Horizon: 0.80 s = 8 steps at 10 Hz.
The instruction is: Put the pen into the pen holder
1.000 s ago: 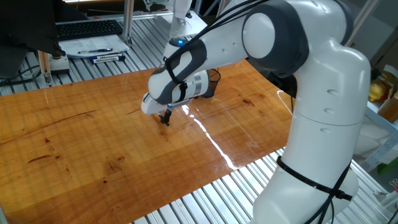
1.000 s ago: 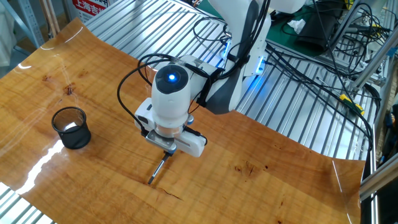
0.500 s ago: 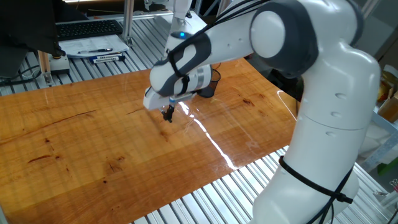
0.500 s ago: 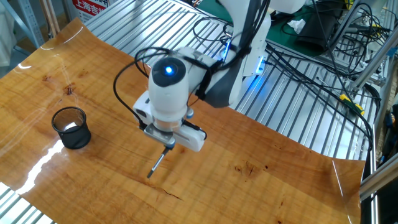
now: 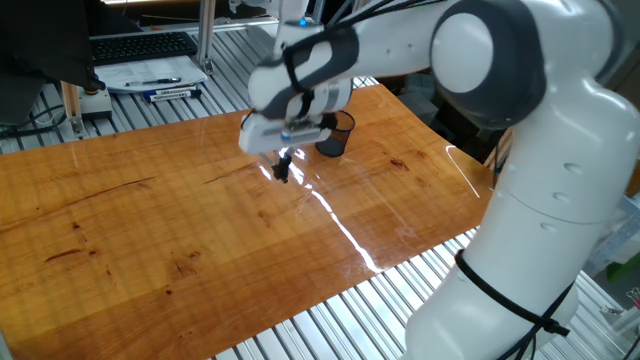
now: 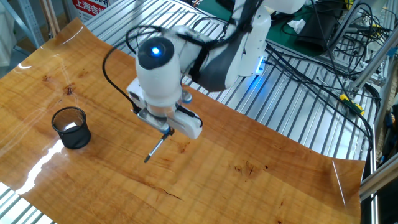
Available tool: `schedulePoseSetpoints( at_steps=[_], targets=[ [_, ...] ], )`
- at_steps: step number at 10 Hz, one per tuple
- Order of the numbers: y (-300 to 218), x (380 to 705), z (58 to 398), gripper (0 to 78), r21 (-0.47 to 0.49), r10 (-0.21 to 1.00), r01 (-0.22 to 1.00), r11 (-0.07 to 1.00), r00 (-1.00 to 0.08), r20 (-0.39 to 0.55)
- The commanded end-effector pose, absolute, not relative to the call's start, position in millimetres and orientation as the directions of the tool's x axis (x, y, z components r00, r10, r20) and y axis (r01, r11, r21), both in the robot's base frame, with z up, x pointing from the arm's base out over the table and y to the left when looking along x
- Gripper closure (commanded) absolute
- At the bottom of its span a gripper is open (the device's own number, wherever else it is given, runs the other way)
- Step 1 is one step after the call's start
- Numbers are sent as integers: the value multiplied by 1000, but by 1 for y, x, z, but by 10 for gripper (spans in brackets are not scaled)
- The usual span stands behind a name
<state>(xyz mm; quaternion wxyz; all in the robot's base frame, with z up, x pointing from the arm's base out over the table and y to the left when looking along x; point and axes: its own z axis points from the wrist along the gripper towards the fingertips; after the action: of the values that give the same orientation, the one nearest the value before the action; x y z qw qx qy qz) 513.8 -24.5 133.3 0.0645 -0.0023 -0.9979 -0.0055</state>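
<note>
Thin and silver with black ends, the pen hangs slantwise from the gripper, whose fingers are closed on its upper end; its lower tip points down and away from the arm, clear of the wooden table. Seen from the other side, the gripper is above the table with only a short dark stub of the pen showing beneath it. Past the gripper in that view, partly hidden by the wrist, stands the pen holder, a black mesh cup near the table's far edge. In the view facing the arm's base, the pen holder sits upright well off to one side of the gripper, on the table, with nothing between them. Beyond the table, white-and-blue markers lie on a metal slatted bench.
</note>
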Motion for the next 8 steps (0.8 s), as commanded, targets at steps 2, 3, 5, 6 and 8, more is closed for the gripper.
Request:
schedulePoseSetpoints(
  at_steps=[2, 3, 5, 6, 8],
  targets=[
    [-37, 513, 190, 764, 9, 91, 97, 995, -958, 271],
    [-39, 515, 194, 764, 7, 94, 100, 995, -955, 279],
    [-49, 522, 206, 764, 25, 105, 119, 993, -942, 319],
    [-53, 524, 210, 764, 36, 116, 135, 990, -938, 326],
    [-61, 525, 217, 764, 47, 170, 197, 979, -928, 331]
  ],
)
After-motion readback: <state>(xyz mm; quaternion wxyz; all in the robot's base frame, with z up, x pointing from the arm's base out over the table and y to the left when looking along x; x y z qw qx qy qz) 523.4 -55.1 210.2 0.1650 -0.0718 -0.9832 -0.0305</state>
